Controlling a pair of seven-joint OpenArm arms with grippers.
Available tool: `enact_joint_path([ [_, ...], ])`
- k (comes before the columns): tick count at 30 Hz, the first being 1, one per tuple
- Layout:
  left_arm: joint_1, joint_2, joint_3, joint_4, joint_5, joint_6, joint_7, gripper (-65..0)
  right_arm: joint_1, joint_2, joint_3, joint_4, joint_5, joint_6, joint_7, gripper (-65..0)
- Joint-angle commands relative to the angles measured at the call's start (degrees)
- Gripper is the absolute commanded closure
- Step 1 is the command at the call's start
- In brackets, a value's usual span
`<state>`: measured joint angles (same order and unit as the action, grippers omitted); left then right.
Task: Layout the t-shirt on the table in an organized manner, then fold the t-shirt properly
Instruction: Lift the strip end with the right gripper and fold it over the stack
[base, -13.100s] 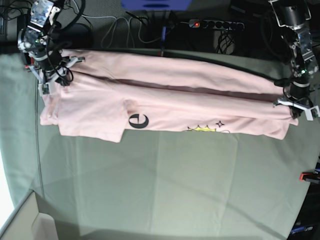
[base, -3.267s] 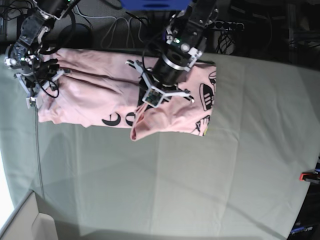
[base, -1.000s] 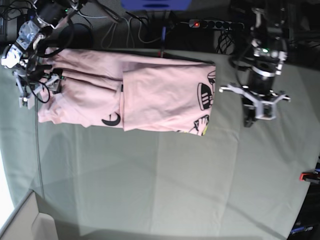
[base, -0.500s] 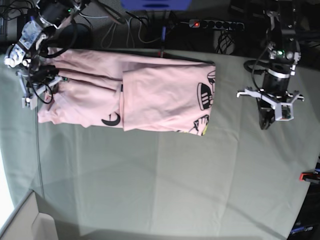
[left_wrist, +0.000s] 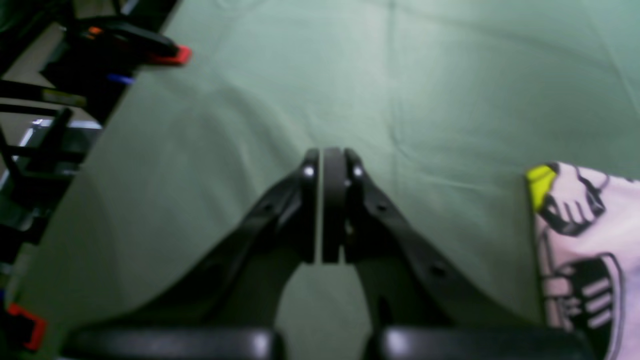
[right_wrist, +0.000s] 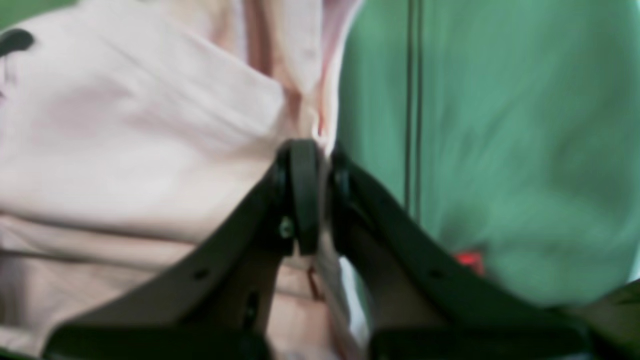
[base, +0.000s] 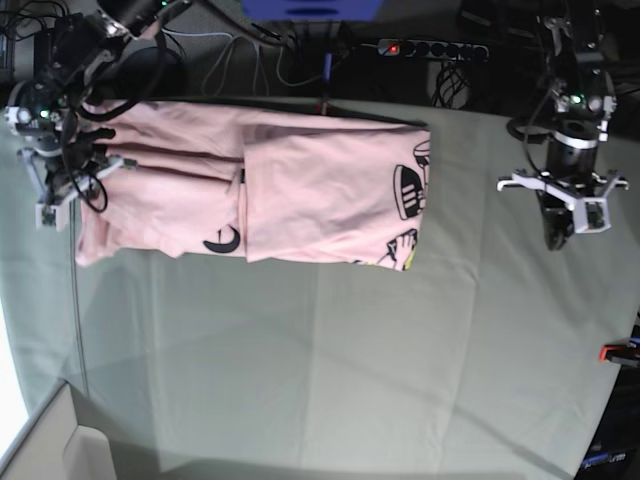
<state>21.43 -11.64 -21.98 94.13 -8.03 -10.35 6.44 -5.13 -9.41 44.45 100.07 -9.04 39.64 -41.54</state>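
- While hanging over bare cloth at the table's (base: 330, 360) right side in the base view, the left arm is pointing its gripper (base: 556, 232) down and toward the near edge, well apart from the shirt (base: 330, 195).
- Its wrist view is showing the left gripper (left_wrist: 326, 172) with fingers (left_wrist: 334, 200) pressed together, pads meeting, nothing between them and nothing touching them.
- At the shirt's far-left end in the base view, the right arm is reaching down from the back corner, its wrist bending over the fabric edge.
- From its wrist view, the right gripper (right_wrist: 315, 165) is clamping a pink fold of the shirt (right_wrist: 140, 140), jaws nearly together with cloth pinched between them.
- Lying along the table's far side, the shirt is sitting partly folded, its right half doubled back over the middle, with black print and a yellow patch showing at the fold's right edge.
- That printed edge (left_wrist: 585, 260) is showing at the right of the left wrist view, beside the closed gripper but not touching it.
- Red clamps (left_wrist: 170, 54) are sitting at the table's edge.
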Motion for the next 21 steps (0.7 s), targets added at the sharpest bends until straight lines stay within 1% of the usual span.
enact_joint_path([
  [1,0.5,-0.8,-0.9,1.0,-0.3,0.2,-1.6,-1.5,-0.5,0.4,-1.6,2.6,0.8,0.4,1.2,0.0],
  [3,0.6,-0.8,-2.0,1.0,-0.2,0.2,-1.6,-1.5,-2.5,0.4,-5.8,5.6,0.8,0.4,1.2,0.0],
  [11,0.6,-0.8,-7.8,1.0,-0.2,0.2,-1.6,-1.5,-12.1,0.4,-28.9,13.2,0.9,0.4,1.6,0.0],
  [15,0.6,-0.8,-11.1,1.0,-0.2,0.2,-1.6,-1.5,-12.4,0.4,-39.0,14.0,0.9,0.4,1.7,0.0],
  [21,2.0,-0.8,-15.2,1.0,-0.5,0.2,-1.6,-1.5,-8.7,0.4,-49.1,13.0,0.9,0.4,1.2,0.0],
])
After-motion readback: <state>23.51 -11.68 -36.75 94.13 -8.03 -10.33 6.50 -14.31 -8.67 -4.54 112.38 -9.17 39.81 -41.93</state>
